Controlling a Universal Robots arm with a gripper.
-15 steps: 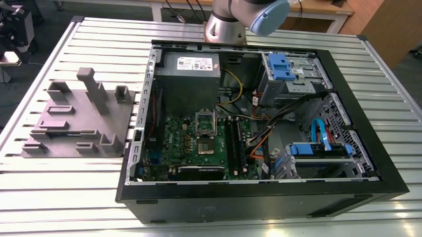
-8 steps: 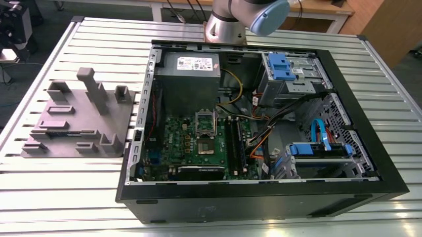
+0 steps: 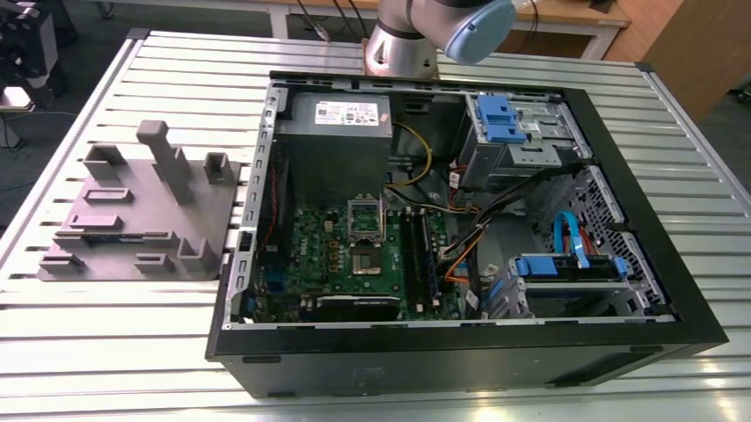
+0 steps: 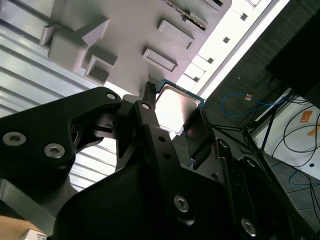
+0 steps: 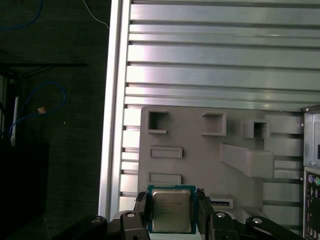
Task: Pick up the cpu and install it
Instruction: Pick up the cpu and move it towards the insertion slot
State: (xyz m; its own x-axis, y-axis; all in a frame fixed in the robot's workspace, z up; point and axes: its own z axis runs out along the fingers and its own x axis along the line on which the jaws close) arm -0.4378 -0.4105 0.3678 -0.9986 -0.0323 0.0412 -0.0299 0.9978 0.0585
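**Q:** Where is the cpu?

**A:** It is clamped in my pincer (image 5: pixel 172 216). The cpu (image 5: pixel 171 210) sits between my two black fingers (image 5: pixel 142 212), one pressed on each of two opposite sides. Both wrist views show this.

**Q:** Which way does it point?

**A:** Its silver top faces the first wrist view's camera, flat on. It is square, so it has no long axis. Its sides run parallel to the sides of the fixture (image 5: pixel 200 160) behind it, and it overlaps one edge of that fixture. In the second wrist view it shows at a slant, with the blue-green rim clear of my fingertip.

**Q:** What is on the table, left to right?

**A:** In the exterior view the fixture lies near the table (image 3: pixel 70 352) edge on that view's left, with its blocks upright. Bare slats run before and behind it. Just beside it, the open case (image 3: pixel 657 290) takes the middle and right and reaches nearly to the near edge. The socket (image 3: pixel 366 253) sits on the green board inside.

**Q:** Is there room to move?

**A:** There is a thin strip of slats between the fixture and the table's edge. Past that edge is dark floor with blue cables (image 5: pixel 45 100).
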